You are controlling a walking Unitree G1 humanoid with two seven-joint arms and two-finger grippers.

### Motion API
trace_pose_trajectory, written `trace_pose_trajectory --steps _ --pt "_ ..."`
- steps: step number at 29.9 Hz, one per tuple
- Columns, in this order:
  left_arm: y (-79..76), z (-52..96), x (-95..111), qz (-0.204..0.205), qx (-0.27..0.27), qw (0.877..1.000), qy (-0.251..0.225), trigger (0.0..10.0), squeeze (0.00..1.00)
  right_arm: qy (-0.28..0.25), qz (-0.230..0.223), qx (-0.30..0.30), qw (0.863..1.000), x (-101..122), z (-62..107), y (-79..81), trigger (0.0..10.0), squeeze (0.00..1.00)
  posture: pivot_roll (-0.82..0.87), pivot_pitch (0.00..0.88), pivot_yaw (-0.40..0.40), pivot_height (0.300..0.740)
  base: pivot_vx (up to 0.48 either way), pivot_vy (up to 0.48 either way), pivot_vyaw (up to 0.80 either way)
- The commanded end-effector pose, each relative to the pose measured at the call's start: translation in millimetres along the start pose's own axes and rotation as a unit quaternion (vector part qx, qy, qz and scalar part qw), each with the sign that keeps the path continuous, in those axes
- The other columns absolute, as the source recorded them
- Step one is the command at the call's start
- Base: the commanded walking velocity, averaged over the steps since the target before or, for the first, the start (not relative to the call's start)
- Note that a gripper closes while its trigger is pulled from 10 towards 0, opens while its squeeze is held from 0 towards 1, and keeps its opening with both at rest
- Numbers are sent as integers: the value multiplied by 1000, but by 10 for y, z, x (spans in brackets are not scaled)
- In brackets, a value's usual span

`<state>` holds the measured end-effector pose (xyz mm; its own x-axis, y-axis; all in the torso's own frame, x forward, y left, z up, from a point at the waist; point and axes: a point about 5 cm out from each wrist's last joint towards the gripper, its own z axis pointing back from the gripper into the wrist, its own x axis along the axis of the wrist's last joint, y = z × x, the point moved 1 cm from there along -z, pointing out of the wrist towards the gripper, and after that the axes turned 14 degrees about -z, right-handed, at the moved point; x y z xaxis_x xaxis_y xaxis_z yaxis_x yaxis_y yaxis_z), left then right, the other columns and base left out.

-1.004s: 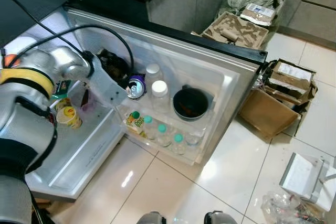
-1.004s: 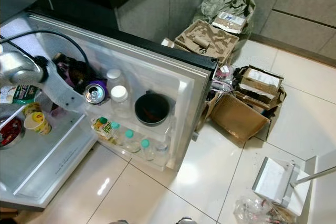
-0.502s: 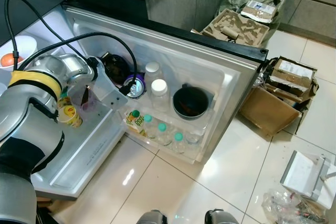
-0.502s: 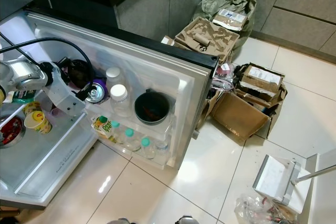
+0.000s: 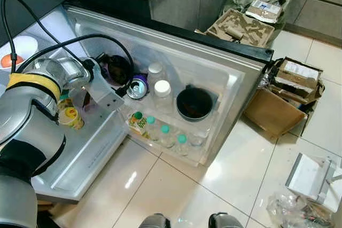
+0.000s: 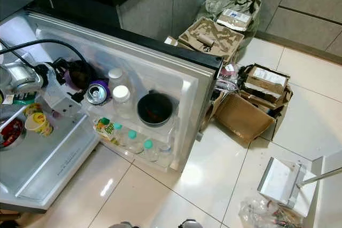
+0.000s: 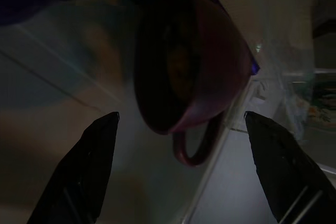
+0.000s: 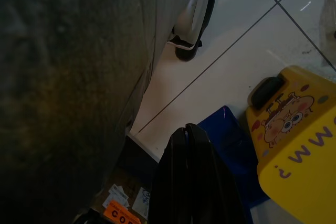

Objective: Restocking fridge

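— What was hard to make out?
— The left wrist view was dim; only a dark purple mug [image 7: 189, 77] showed, on its side in the fridge door's [image 5: 235, 86] upper shelf.
— And the claw?
— The left gripper [image 7: 181, 129] stood wide, empty, the mug just ahead between its fingers. The right gripper [image 8: 197, 182] hung pinched together near a yellow box [image 8: 299, 145].

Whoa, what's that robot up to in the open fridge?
It is restocking the fridge. Its left tool is open and reaching toward a dark purple mug at the top shelf of the open fridge door. A purple can, two white-capped bottles and a black pot sit alongside. The right tool hangs shut near the floor.
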<state>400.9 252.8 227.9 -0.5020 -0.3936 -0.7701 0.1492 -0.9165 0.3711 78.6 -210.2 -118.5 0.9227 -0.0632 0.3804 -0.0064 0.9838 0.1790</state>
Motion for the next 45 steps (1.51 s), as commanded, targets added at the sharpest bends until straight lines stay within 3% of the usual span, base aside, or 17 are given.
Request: trace_pose_trajectory --steps 1,13,16,19,20,23,33,34,36,38,40,41,45 --pt "-91 -15 55 -2 -13 1000 -4 10000 0 27 -14 11 999 -197 17 74 10000 0 24 235 67 740 0 0 0" --pt "-183 -73 186 6 -16 1000 -7 10000 0 28 -16 10 999 -253 43 56 10000 0 12 263 71 740 0 0 0" --pt "-205 -83 216 5 -18 1000 -10 8745 0 28 -17 10 999 -264 44 62 10000 0 11 266 72 740 0 0 0" --pt "-208 -84 220 5 -19 1000 -11 8745 0 28 -17 10 999 -264 44 63 10000 0 11 266 72 740 0 0 0" --pt "-205 -86 223 5 -17 1000 -11 1255 0 28 -16 10 999 -269 45 63 10000 0 12 270 73 740 0 0 0" --pt "-188 -90 223 6 -13 1000 -11 824 0 27 -15 9 999 -266 45 62 10000 0 12 270 75 740 0 0 0" --pt "-142 -92 209 11 -4 1000 -10 1725 0 23 -13 9 1000 -237 39 58 10000 0 13 263 77 740 0 0 0" --pt "-127 -88 199 14 -1 1000 -9 2549 0 23 -13 9 1000 -231 37 58 10000 0 14 262 76 740 0 0 0" --pt "-116 -86 191 16 1 1000 -9 2667 0 22 -12 8 1000 -225 36 57 10000 0 15 259 75 740 0 0 0" --pt "-92 -79 169 24 6 1000 -7 7490 0 22 -11 9 1000 -215 32 58 10000 0 15 257 74 740 0 0 0" --pt "-85 -78 164 26 7 1000 -6 7490 0 21 -11 9 1000 -211 31 58 10000 0 16 254 73 740 0 0 0" --pt "-79 -77 159 30 8 999 -6 10000 0 21 -11 9 1000 -207 30 58 10000 0 17 252 71 740 0 0 0" --pt "-76 -77 163 41 8 999 -8 10000 0 21 -9 9 1000 -194 24 63 10000 0 17 247 69 740 0 0 0"
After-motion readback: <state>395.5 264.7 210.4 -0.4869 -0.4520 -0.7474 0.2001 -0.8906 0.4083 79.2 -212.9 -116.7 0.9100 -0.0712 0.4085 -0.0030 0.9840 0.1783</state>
